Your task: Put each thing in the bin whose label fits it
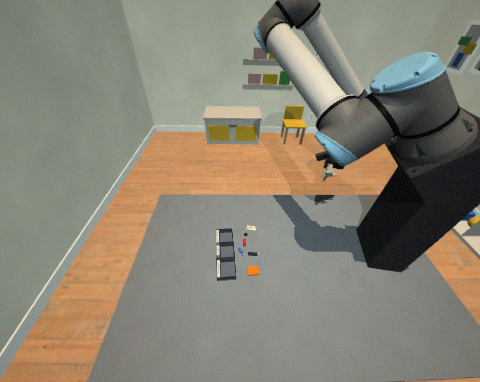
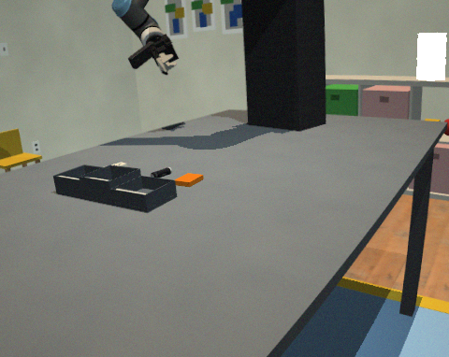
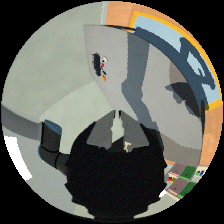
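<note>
Three dark bins (image 1: 225,254) (image 2: 115,186) stand in a row on the grey table (image 1: 311,310) (image 2: 267,210). Beside them lie an orange flat block (image 1: 253,270) (image 2: 189,178), a black cylinder (image 1: 253,254) (image 2: 161,172), a small blue thing (image 1: 240,251), a red thing (image 1: 244,242), a small black thing (image 1: 245,234) and a white card (image 1: 251,228) (image 2: 118,164). In the wrist view they show as a tiny cluster (image 3: 100,64). My gripper (image 1: 329,174) (image 2: 166,62) (image 3: 117,110) is shut with nothing between the fingers, high in the air beyond the table's far edge, far from the bins.
The arm's black pedestal (image 1: 411,220) (image 2: 284,61) stands on the table's far right part. A cabinet (image 1: 232,124) and a yellow chair (image 1: 294,121) (image 2: 7,149) stand by the back wall. Shelving with coloured boxes (image 2: 361,99) is beside the table.
</note>
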Controlling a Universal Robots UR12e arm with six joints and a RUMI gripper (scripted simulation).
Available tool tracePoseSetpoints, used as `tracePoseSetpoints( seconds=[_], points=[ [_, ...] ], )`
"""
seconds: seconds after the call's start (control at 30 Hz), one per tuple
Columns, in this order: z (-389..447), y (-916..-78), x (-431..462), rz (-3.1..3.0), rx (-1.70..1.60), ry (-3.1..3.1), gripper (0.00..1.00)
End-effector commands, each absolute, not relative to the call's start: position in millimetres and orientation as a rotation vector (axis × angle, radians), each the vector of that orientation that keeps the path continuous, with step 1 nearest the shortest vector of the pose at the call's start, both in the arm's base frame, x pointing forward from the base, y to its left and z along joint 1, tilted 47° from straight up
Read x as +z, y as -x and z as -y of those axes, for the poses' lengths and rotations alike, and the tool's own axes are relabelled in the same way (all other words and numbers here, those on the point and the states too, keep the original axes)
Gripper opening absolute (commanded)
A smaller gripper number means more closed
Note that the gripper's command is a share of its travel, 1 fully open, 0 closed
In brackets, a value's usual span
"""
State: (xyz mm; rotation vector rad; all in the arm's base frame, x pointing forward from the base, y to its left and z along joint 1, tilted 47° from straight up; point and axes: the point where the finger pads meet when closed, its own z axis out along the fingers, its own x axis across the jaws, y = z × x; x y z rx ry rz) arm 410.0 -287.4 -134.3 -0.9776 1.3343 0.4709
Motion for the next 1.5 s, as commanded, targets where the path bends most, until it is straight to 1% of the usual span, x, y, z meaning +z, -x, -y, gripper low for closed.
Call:
tracePoseSetpoints(
  seconds=[0.0, 0.43, 0.83, 1.1, 1.3, 1.47],
  points=[
    [268, -421, -142, -1.377, 0.522, 1.091, 0.04],
    [219, -451, -163, -1.485, 0.596, 1.387, 0.04],
    [187, -483, -171, -1.596, 0.576, 1.667, 0.04],
    [161, -522, -162, -1.7, 0.444, 1.914, 0.04],
    [153, -536, -155, -1.73, 0.375, 1.983, 0.04],
    [137, -559, -139, -1.769, 0.239, 2.075, 0.04]
  ],
)
